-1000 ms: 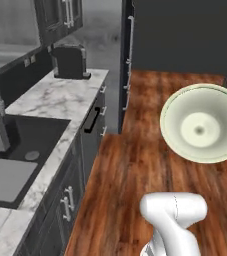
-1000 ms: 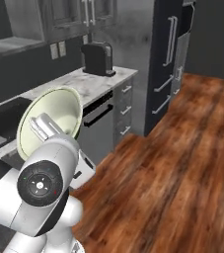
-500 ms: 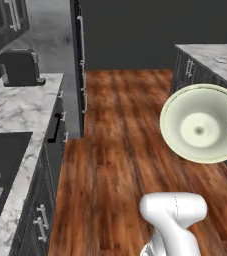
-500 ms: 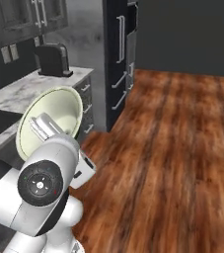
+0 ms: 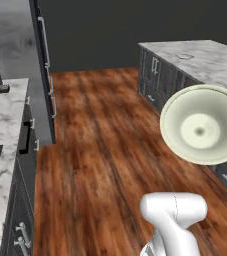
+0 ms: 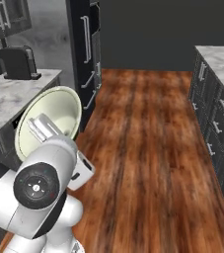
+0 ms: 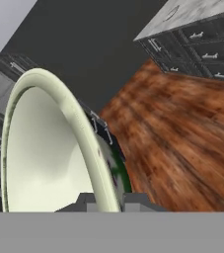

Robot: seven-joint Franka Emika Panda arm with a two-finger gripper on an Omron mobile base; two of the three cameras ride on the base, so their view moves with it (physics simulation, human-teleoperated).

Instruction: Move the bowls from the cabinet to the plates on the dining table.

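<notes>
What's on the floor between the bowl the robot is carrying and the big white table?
Nothing: in the left base view, just bare wooden floor lies between the held bowl and the dining table.

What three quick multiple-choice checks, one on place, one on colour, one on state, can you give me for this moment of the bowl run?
1. Where is the bowl?
A. on a plate
B. held up in the gripper
C. on the floor

2. What colour is the bowl's inside?
A. pale cream-green
B. red
C. black

3. How does the bowl sit?
A. flat, mouth up
B. upside down
C. tipped on edge, mouth sideways

Answers:
1 B: the fingers pinch its rim above the wood floor.
2 A: the left base view looks straight into it.
3 C: the hand view shows its rim edge-on.
</notes>
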